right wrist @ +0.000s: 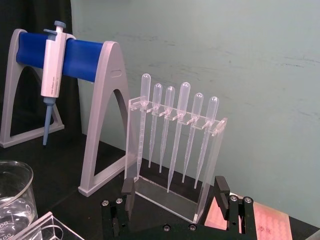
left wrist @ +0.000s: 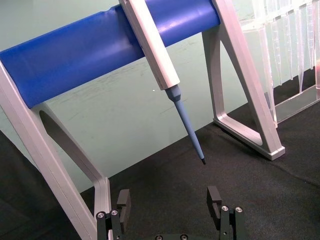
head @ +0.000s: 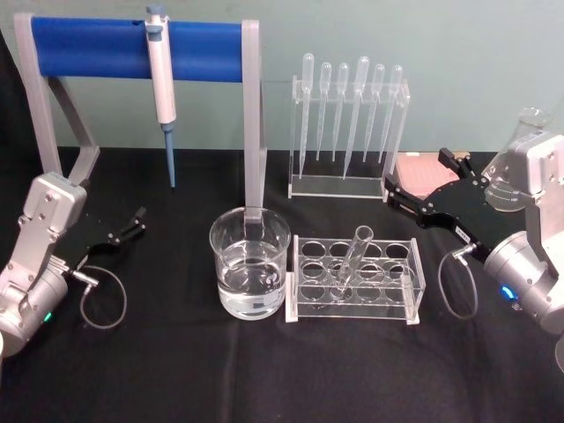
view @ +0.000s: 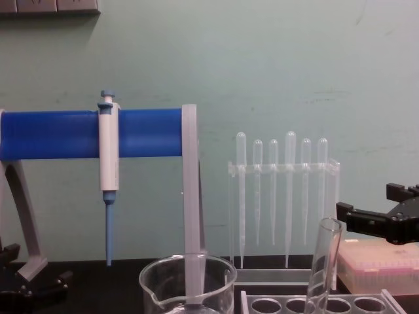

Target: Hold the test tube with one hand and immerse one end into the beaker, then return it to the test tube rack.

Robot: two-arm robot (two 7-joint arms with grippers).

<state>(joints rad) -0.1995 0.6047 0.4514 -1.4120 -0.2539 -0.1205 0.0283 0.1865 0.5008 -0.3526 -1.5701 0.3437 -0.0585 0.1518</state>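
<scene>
Tube: the test tube point(head: 354, 256) stands tilted in the clear rack point(head: 414, 282), its rounded end down in a front hole, its rim leaning away from the beaker. In my chest view the tube point(view: 324, 261) rises above the rack.
Beaker: the beaker point(head: 250, 263) sits just beside the rack, on its left, about half full of clear liquid. The two look close to touching; I cannot tell if they do.
My right claw: my right gripper point(head: 423, 187) hovers above and to the right of the rack, behind the tube, well apart from it. Its fingers are spread wide and hold nothing. My right wrist view shows the fingers point(right wrist: 129, 192) apart, facing the pipette stand point(right wrist: 175, 145).
My left claw: my left gripper point(head: 132, 222) rests low, well to the left of the beaker. Its fingers point(left wrist: 123, 200) stand wide apart, empty.
Behind the beaker: a grey frame with a blue bar point(head: 88, 44), and a micropipette point(head: 160, 84) hanging from it.
Surface: a black cloth point(head: 176, 370).
</scene>
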